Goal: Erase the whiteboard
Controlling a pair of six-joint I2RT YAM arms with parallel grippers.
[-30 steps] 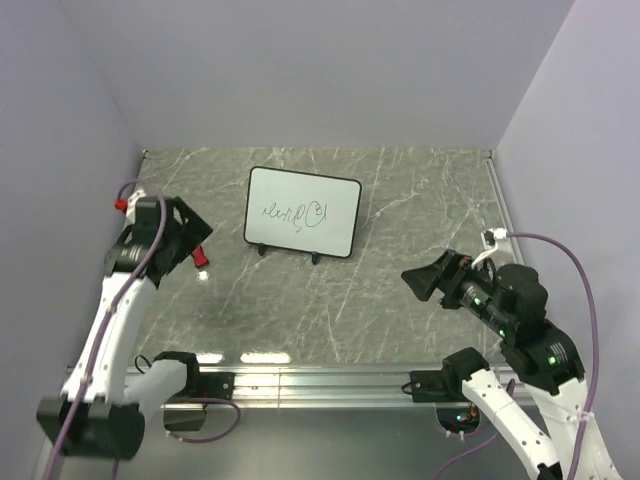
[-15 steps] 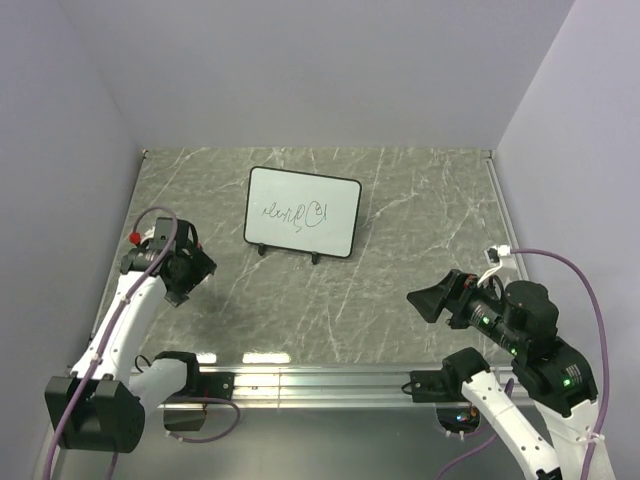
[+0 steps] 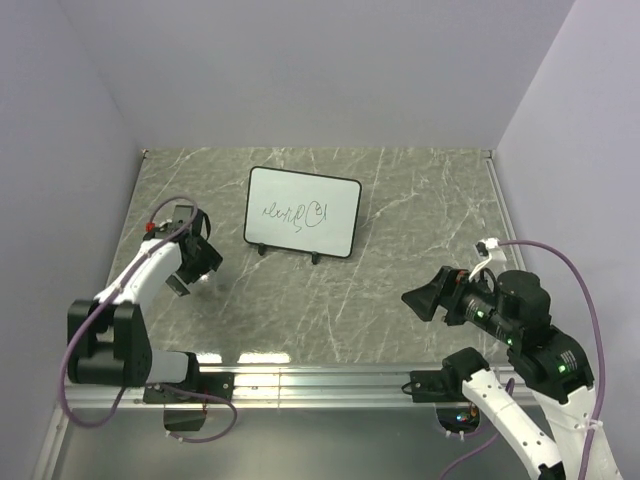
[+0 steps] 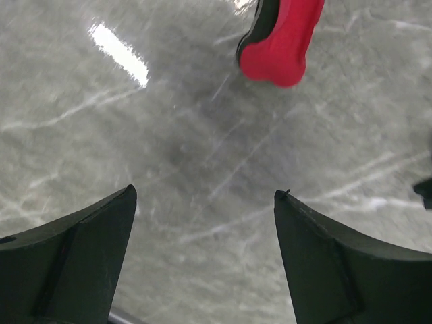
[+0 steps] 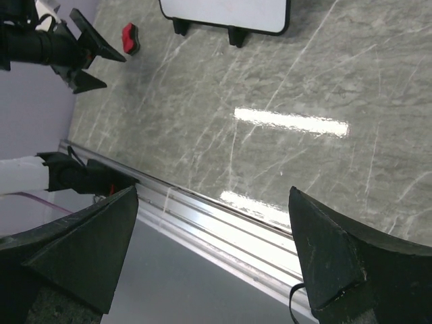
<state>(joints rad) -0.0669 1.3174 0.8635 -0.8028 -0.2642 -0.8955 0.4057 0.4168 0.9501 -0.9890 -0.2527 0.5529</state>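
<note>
We are judging the whiteboard (image 3: pixel 303 212), propped toward the back of the table (image 3: pixel 420 200), as light, stiff and tippy, best braced by its frame. Left of it our left gripper (image 4: pixel 202 202) is hovering, jaws apart and empty, by the red eraser (image 4: pixel 280 40). Right of it our right gripper (image 5: pixel 212 196) is also hanging with its jaws apart.

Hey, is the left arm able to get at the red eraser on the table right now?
Probably yes. The left gripper stands open, and the red eraser lies on the bare table just ahead of it, with nothing between them.
</note>
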